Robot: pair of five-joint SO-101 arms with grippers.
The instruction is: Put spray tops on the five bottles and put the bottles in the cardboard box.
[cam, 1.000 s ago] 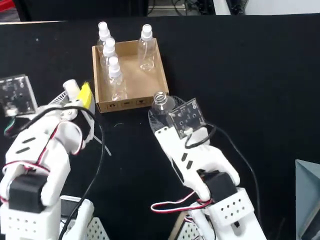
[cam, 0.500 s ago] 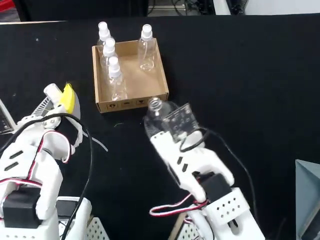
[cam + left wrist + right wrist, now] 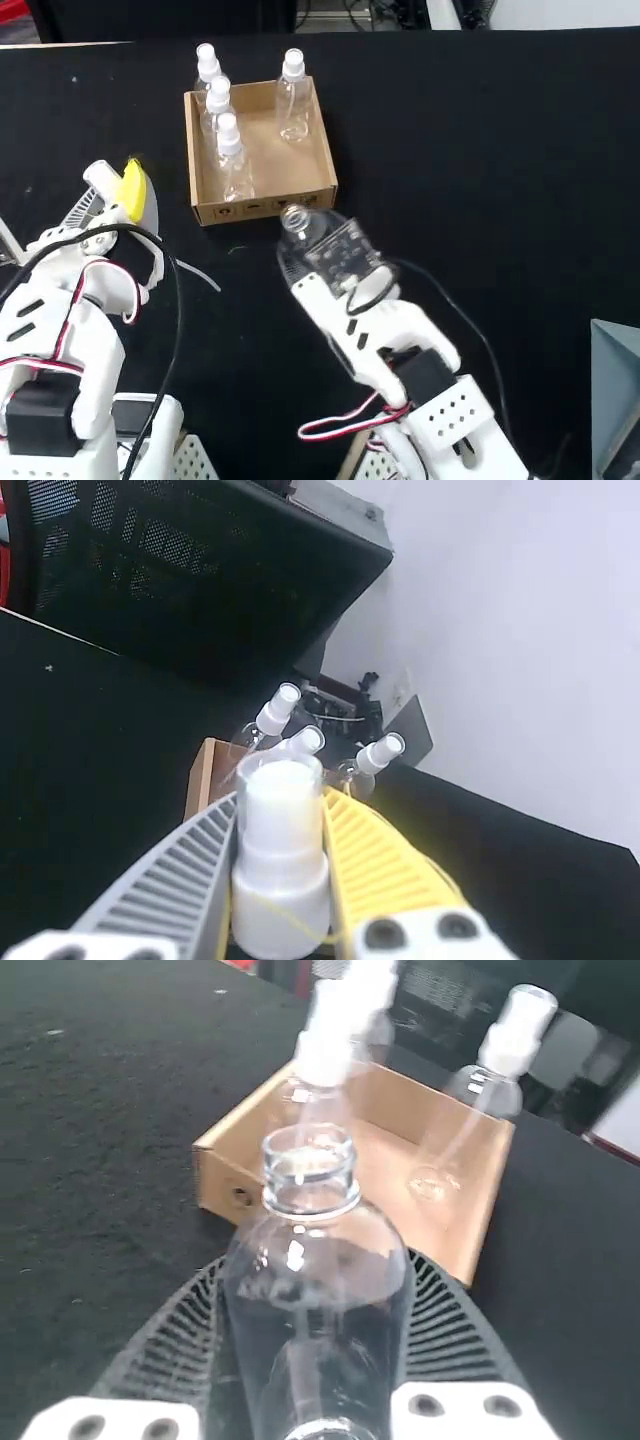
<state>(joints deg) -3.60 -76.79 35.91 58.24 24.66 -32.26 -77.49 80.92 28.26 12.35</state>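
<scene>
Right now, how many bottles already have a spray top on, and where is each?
4, all in the cardboard box: far-left bottle, middle-left bottle, near-left bottle, far-right bottle. None seems hidden. The fifth bottle, in the right gripper, has none.

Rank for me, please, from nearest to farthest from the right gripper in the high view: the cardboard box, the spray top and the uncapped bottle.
1. uncapped bottle: held in the right gripper itself.
2. cardboard box: its front wall stands just beyond that gripper.
3. spray top: well off to the side, held in the left gripper.
</scene>
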